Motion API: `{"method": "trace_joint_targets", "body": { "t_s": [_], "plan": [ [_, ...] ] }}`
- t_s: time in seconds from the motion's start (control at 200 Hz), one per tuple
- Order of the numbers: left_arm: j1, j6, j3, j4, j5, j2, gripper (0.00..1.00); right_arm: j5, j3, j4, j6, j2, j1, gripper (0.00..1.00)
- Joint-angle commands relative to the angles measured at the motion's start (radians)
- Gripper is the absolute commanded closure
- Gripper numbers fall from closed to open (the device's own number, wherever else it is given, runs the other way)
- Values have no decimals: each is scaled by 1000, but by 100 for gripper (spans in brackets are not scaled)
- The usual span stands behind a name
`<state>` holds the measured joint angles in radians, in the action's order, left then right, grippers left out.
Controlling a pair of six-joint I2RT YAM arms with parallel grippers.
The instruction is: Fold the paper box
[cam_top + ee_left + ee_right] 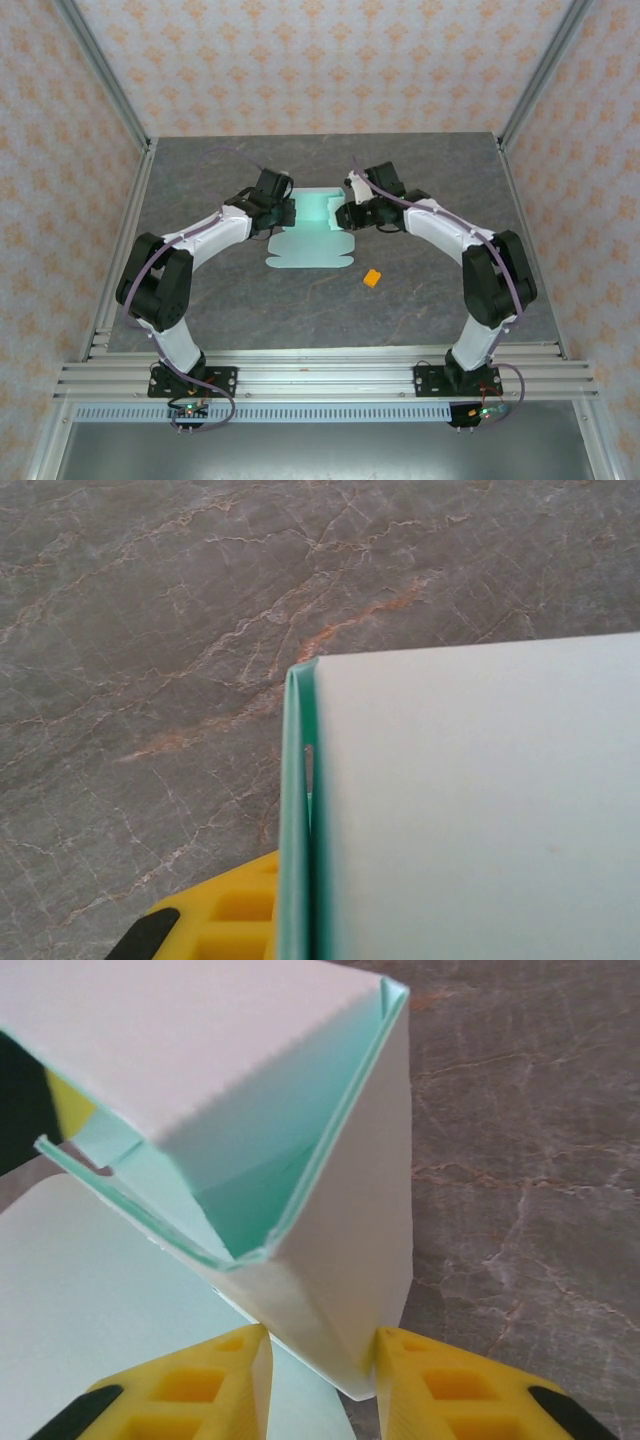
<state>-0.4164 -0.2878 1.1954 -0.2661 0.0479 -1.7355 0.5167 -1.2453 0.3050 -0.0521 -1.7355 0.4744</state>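
Observation:
The paper box (312, 250) is pale mint-green card in the middle of the table. Its near part lies flat and its far part is raised between the two grippers. My left gripper (293, 212) is shut on the left side of the raised part. In the left wrist view a doubled card edge of the paper box (300, 810) runs down beside one yellow finger (225, 915), and the other finger is hidden behind the white panel. My right gripper (320, 1370) is part open around a folded corner of the paper box (340, 1260), with both yellow fingers (200, 1395) touching the card.
A tiny orange block (372, 278) lies on the grey marble table (200, 300) to the right of the flat sheet. Metal frame posts and patterned walls (320, 60) close in the table on three sides.

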Motion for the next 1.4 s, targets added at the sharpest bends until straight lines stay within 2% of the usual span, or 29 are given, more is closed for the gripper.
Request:
{"method": "trace_joint_targets", "body": {
  "t_s": [0.0,0.135,0.32,0.44,0.626,0.706,0.876,1.056,1.396],
  "plan": [
    [-8,4,24,-6,44,15,93,-239,-35,-78,76,28,46,71],
    [-9,4,23,-5,45,15,93,-353,-21,-118,67,31,99,73],
    [-9,6,16,-6,44,24,93,-281,14,-210,-23,24,93,63],
    [-9,7,15,-6,45,27,93,-201,5,-226,-66,10,67,61],
    [-10,8,16,-8,41,28,93,-206,-16,-200,-78,-7,64,71],
    [-9,8,17,-7,44,28,93,-287,-24,-168,-56,-18,73,74],
    [-9,6,17,-9,44,32,93,-606,-109,-29,80,-78,130,77],
    [-9,4,15,-8,45,40,93,-849,-168,72,200,-134,172,77],
    [-9,1,4,0,31,46,93,-1058,-223,163,297,-192,190,79]
  ]
}}
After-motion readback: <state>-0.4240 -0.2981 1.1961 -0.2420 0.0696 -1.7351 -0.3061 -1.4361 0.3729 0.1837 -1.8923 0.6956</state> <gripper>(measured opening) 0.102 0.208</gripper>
